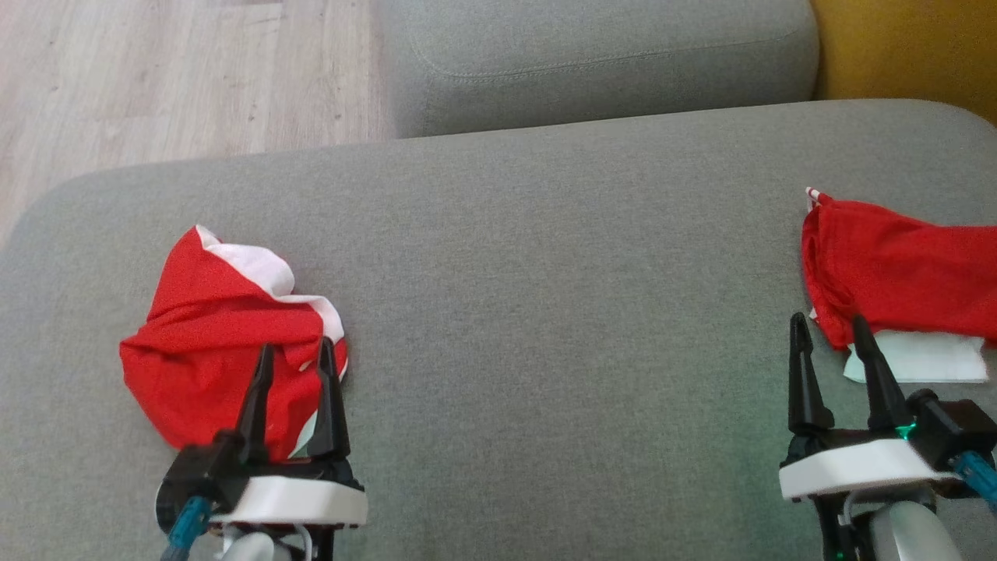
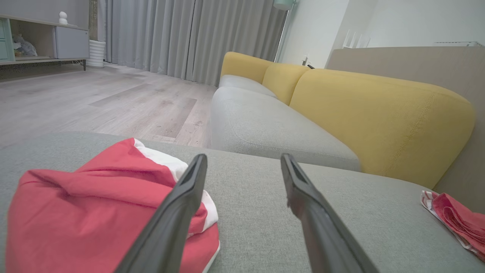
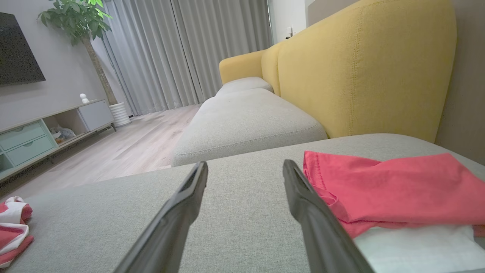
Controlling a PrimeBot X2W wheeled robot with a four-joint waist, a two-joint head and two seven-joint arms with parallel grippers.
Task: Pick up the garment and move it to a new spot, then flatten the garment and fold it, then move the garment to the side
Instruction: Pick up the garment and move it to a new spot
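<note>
Red-and-white crumpled cloth garment (image 1: 210,312) lies just ahead and slightly left of the nearer left gripper (image 1: 296,344), jaws spread, empty.

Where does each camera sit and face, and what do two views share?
Head view: on the head, looking down at the grey sofa seat; left pincer and right pincer rise from below.
Left wrist view: on the left wrist, low over the seat, facing the curtains; own fingers.
Right wrist view: on the right wrist, facing likewise, beside the folded red garment; own fingers.
Shared: both wrist views show the yellow backrest.
</note>
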